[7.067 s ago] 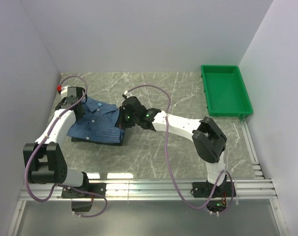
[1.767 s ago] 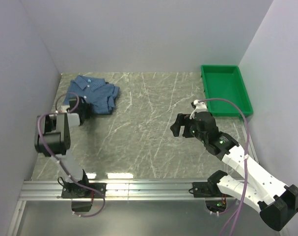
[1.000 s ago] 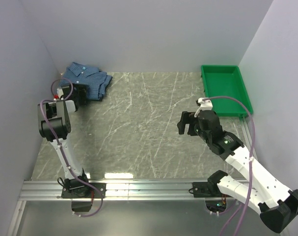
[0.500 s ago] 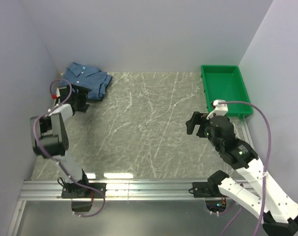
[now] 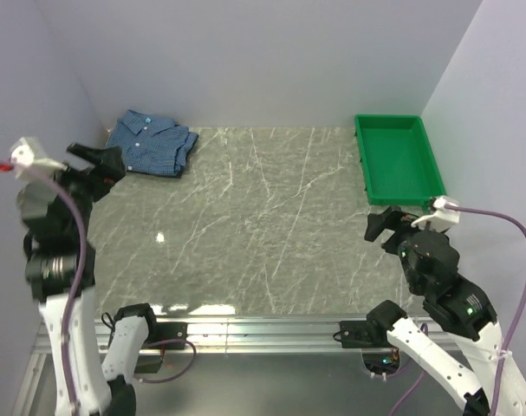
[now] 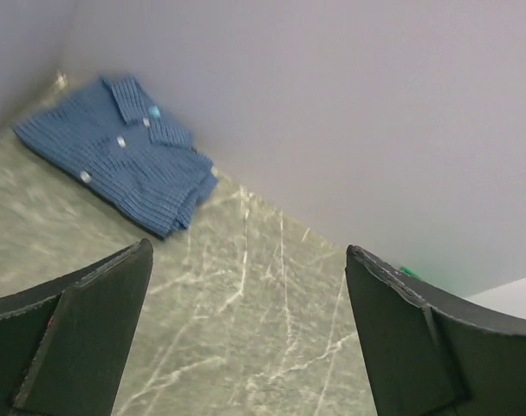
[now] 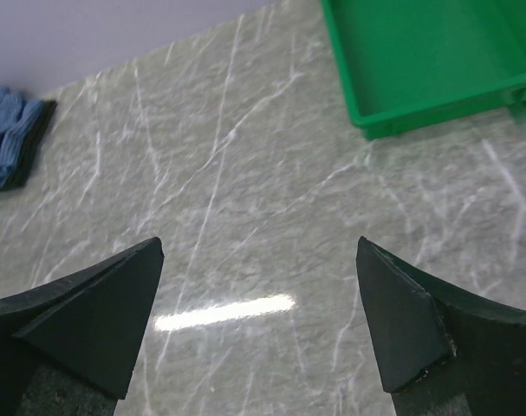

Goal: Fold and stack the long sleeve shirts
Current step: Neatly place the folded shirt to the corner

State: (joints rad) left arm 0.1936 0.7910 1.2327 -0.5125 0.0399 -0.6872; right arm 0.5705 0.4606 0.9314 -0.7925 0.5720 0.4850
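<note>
The blue shirt (image 5: 150, 143) is lying folded on the worktop (image 5: 263, 217) in the far left corner, close to the back wall (image 5: 263, 61). Its collar is facing up and pointing toward the wall, and the button row is showing along the top layer. In the right wrist view a darker edge is showing along the side of the blue cloth; it is too small to identify, so a second shirt cannot be confirmed.

The left hand (image 6: 250, 260) is hanging above the left side of the worktop with its fingers (image 6: 81, 334) standing wide apart. Nothing is sitting between them. The hand is pointing toward the shirt and is well apart from it.

The right hand (image 7: 260, 251) is hanging above the near right part of the worktop, near the front end of the green tray (image 5: 388, 119). Its fingers (image 7: 401, 321) are also standing wide apart and are gripping nothing. It is touching neither the tray nor the worktop.

The green tray is sitting at the far right edge of the worktop, well apart from the shirt.
</note>
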